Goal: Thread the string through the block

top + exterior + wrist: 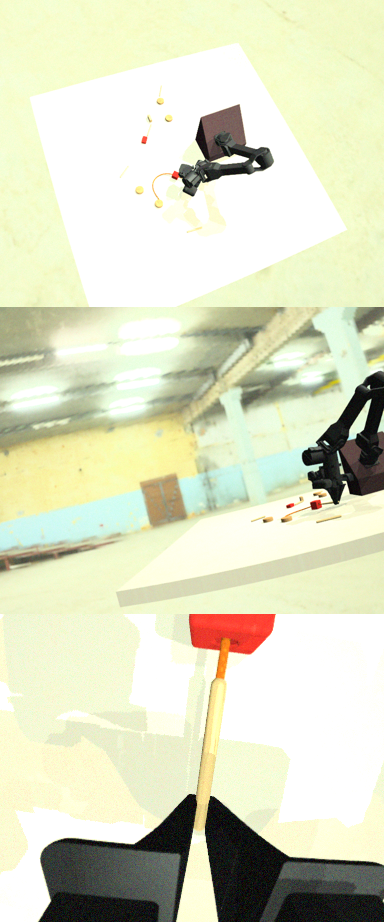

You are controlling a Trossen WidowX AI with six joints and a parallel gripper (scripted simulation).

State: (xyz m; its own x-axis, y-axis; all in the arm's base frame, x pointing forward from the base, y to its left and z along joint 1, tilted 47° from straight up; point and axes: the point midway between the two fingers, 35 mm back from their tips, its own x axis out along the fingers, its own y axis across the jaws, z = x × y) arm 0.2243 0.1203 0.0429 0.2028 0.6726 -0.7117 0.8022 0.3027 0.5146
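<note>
The red block [175, 175] [316, 504] [232, 629] appears to sit on the table. The orange string [153, 185] [297, 511] [223, 661] runs from its round wooden button [158, 203] [286, 519] to one side of the block and comes out at the other. The stick [214, 721] [328, 502] on its end is wholly outside the block, with a short piece of string between them. My gripper [200, 802] [336, 502] is shut on the stick's far end, low over the table. In the top view the arm hides the fingertips and stick.
Another red piece [144, 139] [290, 505] lies farther back. Loose sticks [124, 171] [194, 229] [329, 518] and buttons [139, 190] [168, 117] [160, 100] lie around. A small wooden piece [149, 118] lies near the back red one. A dark wedge [224, 121] stands at the arm's base.
</note>
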